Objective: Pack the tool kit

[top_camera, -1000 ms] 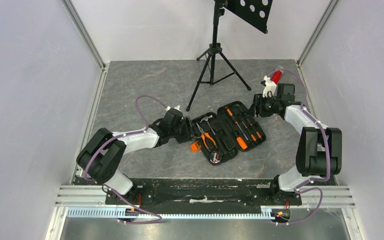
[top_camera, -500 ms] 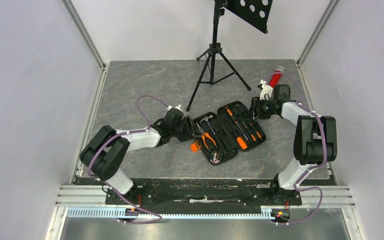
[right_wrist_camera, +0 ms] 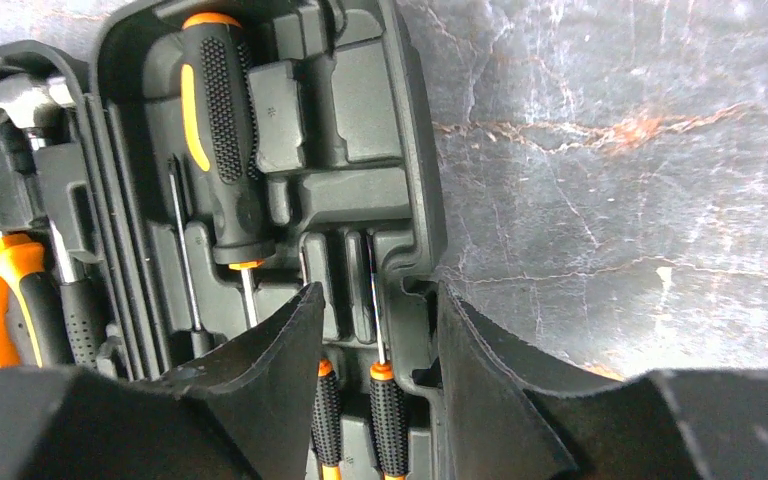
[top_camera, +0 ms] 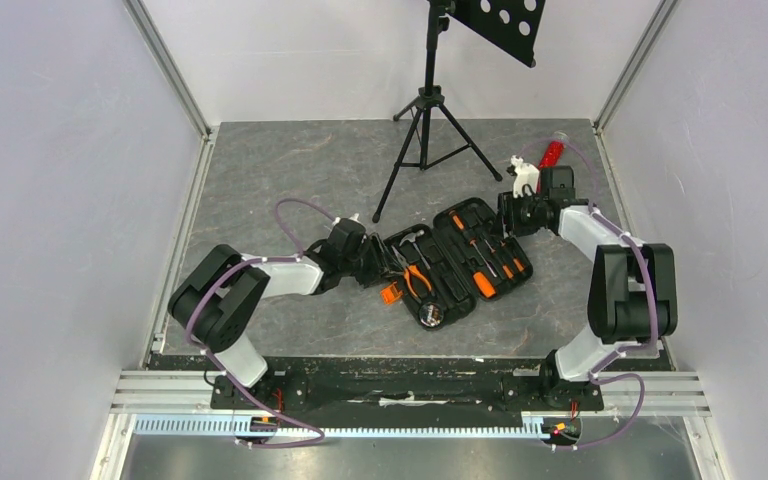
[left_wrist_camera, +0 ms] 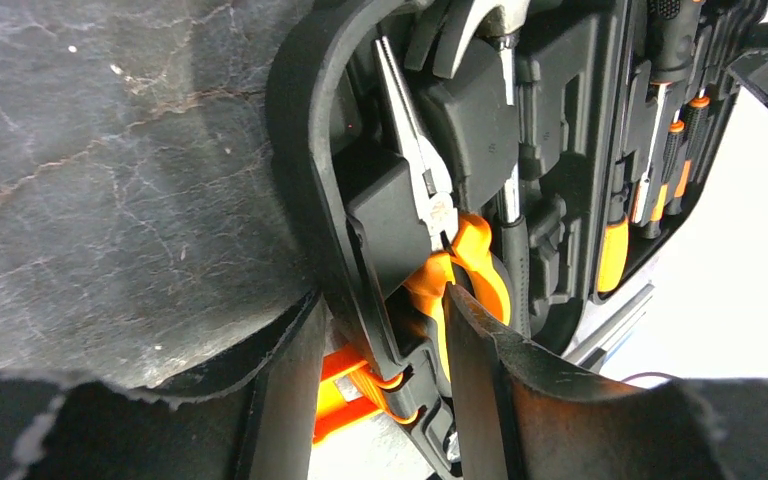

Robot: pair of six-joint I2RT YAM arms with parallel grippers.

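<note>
Nearest the arm bases, the left end effector [top_camera: 378, 265] has crept a little further in against the near-left edge of the tool kit [top_camera: 455, 265]. The wrist view shows its jaws partly spread and straddling the case's rim beside the orange latch [left_wrist_camera: 345, 385]. One finger is outside on the desk [top_camera: 290, 170] and the other is inside over the pliers [left_wrist_camera: 430, 190]. There is slack on both sides of the rim, so it is not clamped.

The case itself has not shifted. It lies open and flat in the middle of the desk with both halves facing up. The pliers and hammer [right_wrist_camera: 20, 95] sit in the left half and the screwdrivers [right_wrist_camera: 210, 130] in the right, all apparently seated in their slots.

Further back, the right end effector [top_camera: 508, 215] has moved only a little, staying at the rim by the far-right corner. Its jaws are also partly spread, with one finger over the small screwdriver slots and the other just outside the wall. No grip is visible.

Behind it, the red tube [top_camera: 550, 152] is still partly covered by the arm. The tripod stand [top_camera: 427, 110] is untouched at the back.

With an arm on each outer rim, the filling looks done. What seems to remain is folding one half over the other and closing the latch.
</note>
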